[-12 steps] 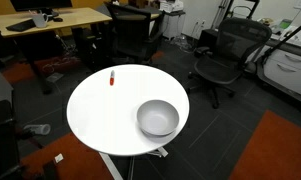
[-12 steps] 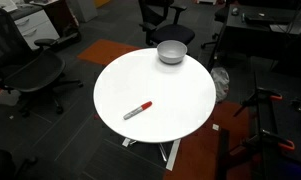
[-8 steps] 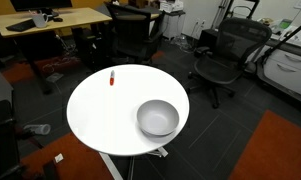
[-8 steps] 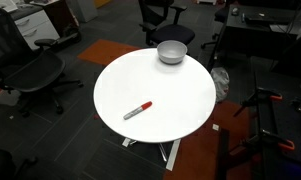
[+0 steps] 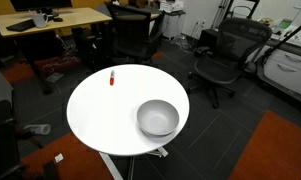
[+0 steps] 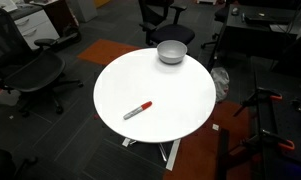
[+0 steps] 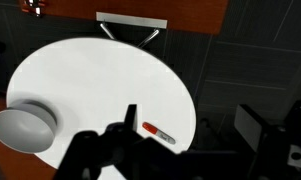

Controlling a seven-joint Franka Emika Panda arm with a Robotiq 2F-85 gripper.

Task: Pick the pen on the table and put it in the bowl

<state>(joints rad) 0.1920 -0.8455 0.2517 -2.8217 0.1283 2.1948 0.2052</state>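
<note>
Clearly, pen (image 7: 158,132) lies on table (image 7: 100,80), apart from bowl (image 7: 20,125); claw (image 7: 125,140) empty, fully open.

The pen (image 5: 112,77) lies on the desk (image 5: 100,115), close to one edge. The bowl (image 5: 158,118) stands on the same desk near the opposite edge, well apart from the pen. In the wrist view, the bowl sits at the desk's left edge and the pen toward its right. An office chair (image 5: 222,55) stands beside the desk.
</note>
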